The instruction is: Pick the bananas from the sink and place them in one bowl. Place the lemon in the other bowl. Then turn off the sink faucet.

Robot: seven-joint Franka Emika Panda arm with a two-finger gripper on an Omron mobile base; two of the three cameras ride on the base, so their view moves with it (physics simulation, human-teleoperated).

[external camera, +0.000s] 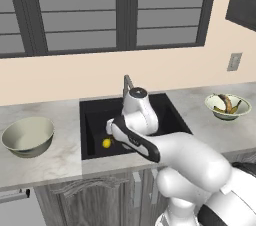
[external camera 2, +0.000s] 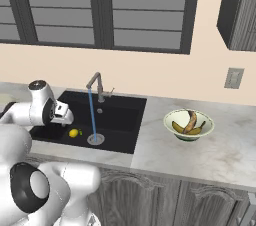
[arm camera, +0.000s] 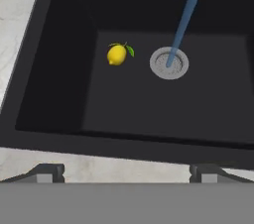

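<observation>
I see my tool (arm camera: 126, 171) spread wide and empty above the near edge of the sink (arm camera: 54, 94), the lemon (arm camera: 117, 55) lying ahead on the floor just left of the drain (arm camera: 169, 63).

faucet (external camera: 127, 84): my arm hides all but its top in left base view | sink (external camera: 92, 115): arm covers the basin's middle and right there | lemon (external camera: 106, 143): not behind arm | bananas (external camera: 227, 104): too small to count from left | sink (arm camera: 59, 94): right side cut off in hand view
</observation>
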